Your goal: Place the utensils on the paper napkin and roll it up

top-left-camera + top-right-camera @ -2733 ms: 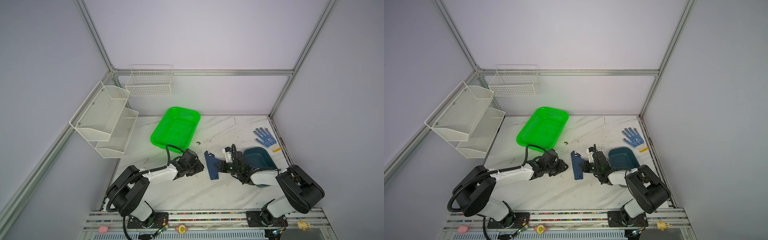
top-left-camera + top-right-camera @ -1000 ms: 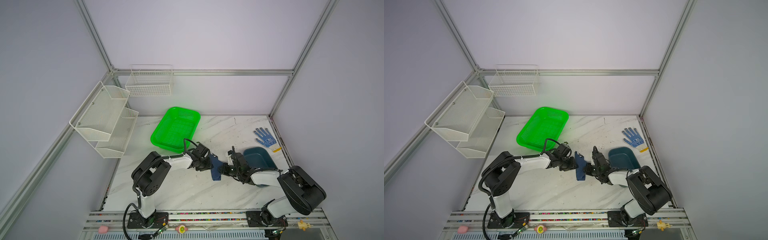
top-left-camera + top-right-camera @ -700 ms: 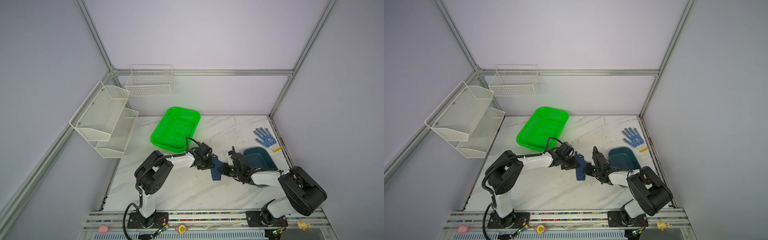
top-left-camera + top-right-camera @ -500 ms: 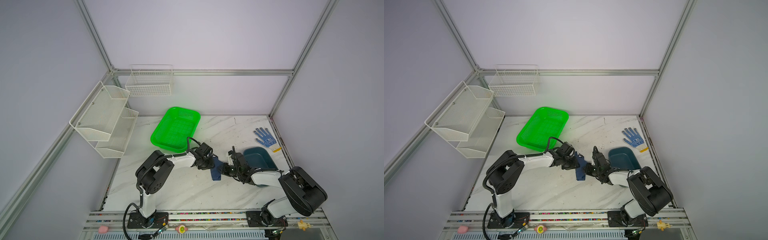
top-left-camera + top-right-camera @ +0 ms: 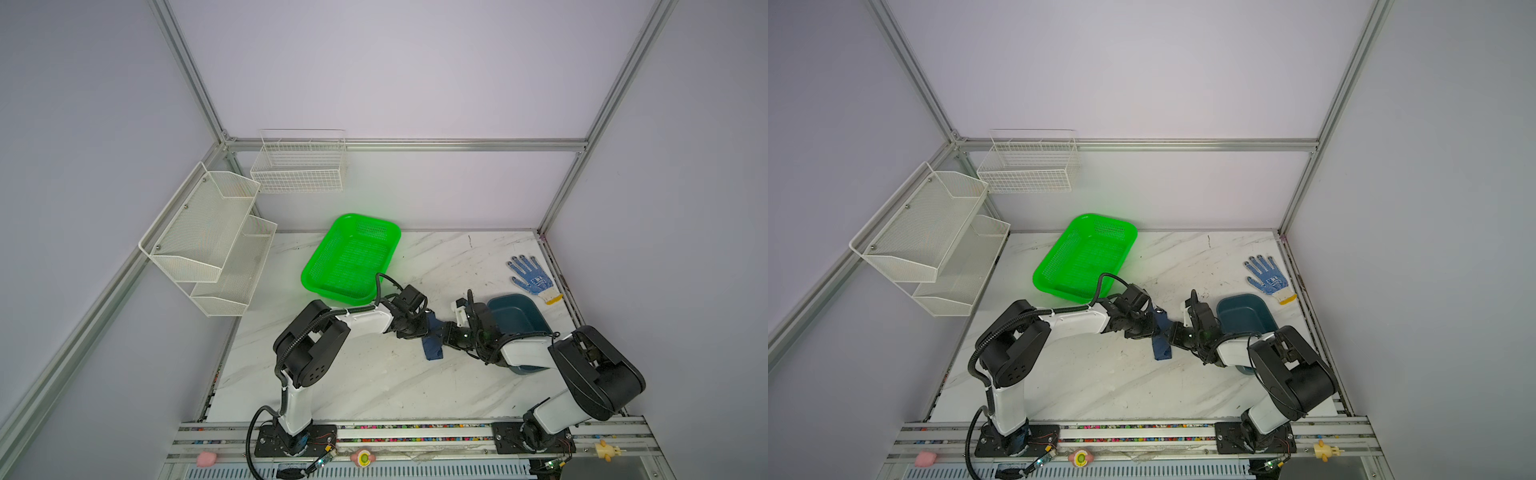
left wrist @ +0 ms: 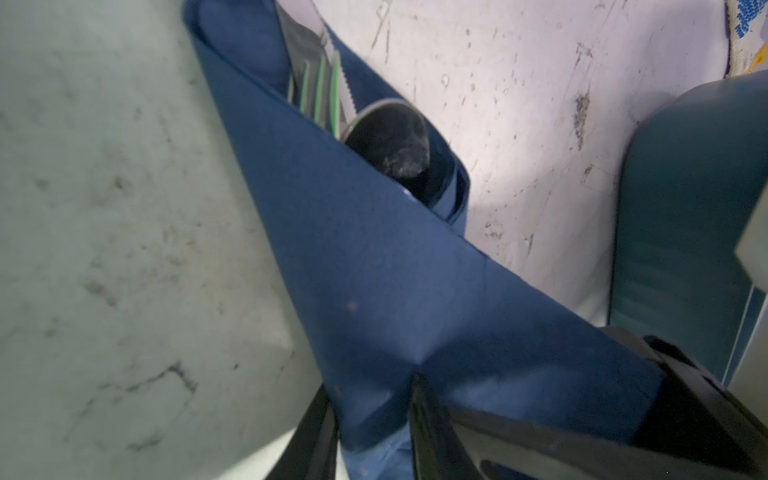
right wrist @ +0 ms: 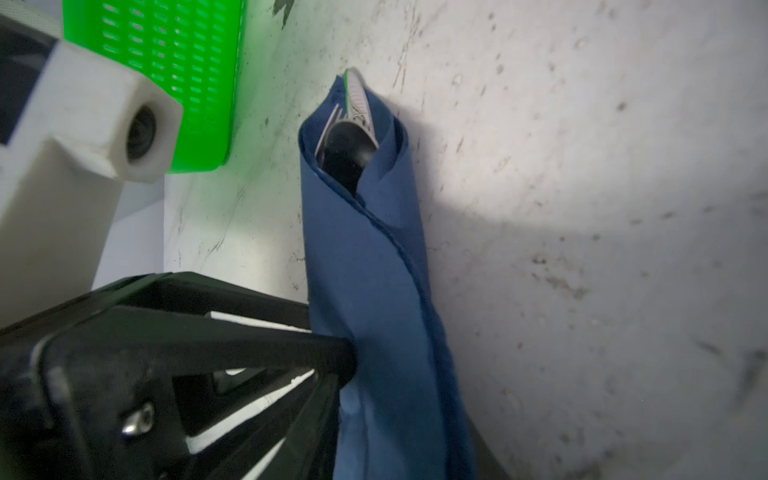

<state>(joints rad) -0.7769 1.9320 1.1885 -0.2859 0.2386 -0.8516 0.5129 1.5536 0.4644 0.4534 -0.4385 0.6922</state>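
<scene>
Clamped on the paper napkin (image 6: 374,270), the left end effector (image 6: 372,424) pinches the dark blue sheet between its two black fingers (image 6: 428,419), as the left wrist view shows. The right end effector (image 5: 445,336) sits against the same roll from the opposite side. Its fingers are apart.

The napkin is wrapped into a loose, slim tube of soft navy paper, with one edge running diagonally along its outside. It lies on the white marble tabletop (image 5: 374,382), near the middle, between the two arms.

The utensils (image 7: 353,129) sit inside the tube. At its open end a spoon (image 6: 390,141), the tines of a fork (image 6: 320,91) and a serrated knife (image 7: 359,99) poke out, all shiny silver.

A bright green basket (image 5: 308,276) lies just behind the left arm, and a dark teal tray (image 5: 519,316) lies beside the right arm. The roll is in neither of them. A blue-dotted white glove (image 5: 532,278) lies flat further back on the right.

In both top views the roll's long axis runs roughly front to back. The open end, with the utensil heads, points toward the back wall. The plain end points toward the robot bases.
</scene>
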